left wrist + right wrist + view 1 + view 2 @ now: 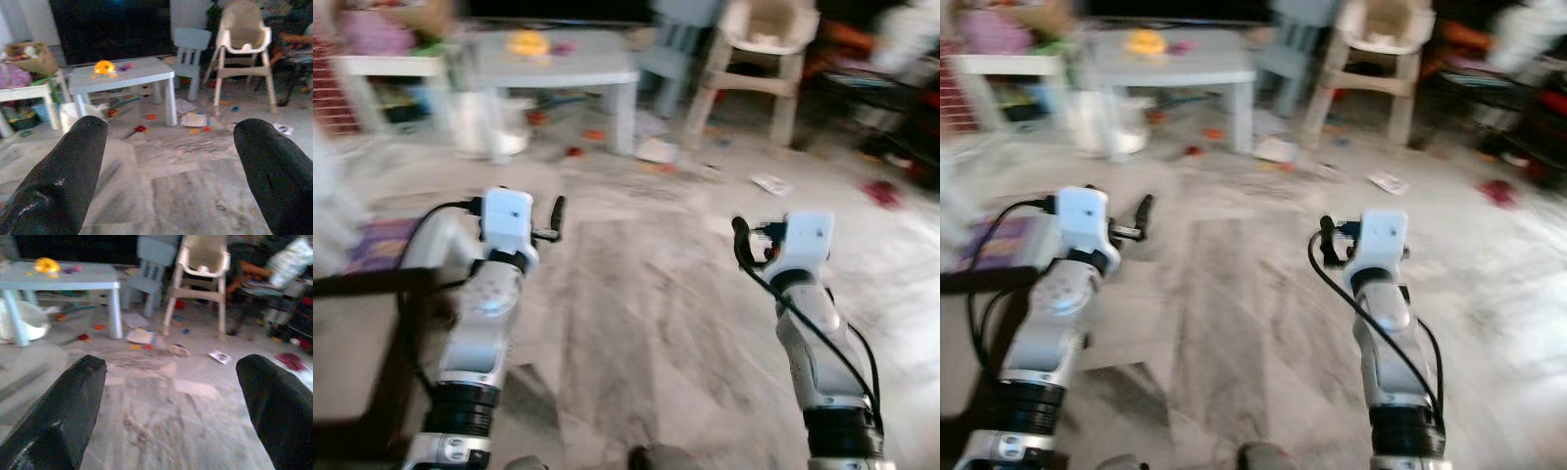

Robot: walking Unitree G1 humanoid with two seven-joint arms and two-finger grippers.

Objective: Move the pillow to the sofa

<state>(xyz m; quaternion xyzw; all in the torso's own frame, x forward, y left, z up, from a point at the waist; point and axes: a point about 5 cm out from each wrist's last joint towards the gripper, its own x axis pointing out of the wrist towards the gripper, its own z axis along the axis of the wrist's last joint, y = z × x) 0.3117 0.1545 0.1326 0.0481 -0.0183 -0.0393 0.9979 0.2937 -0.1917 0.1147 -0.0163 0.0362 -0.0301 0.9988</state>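
Whether the blurred white mass (328,211) at my far left is the pillow, I cannot tell. Beside it a purple patterned thing (382,243) lies behind a dark frame (372,284). My left gripper (171,129) and my right gripper (173,364) are both raised over the grey floor (646,323), fingers spread wide, holding nothing. Ahead stands a low grey table (122,73) with a yellow toy (104,67) on it, then a small blue chair (191,41) and a high chair (243,34), with litter strewn on the floor around them
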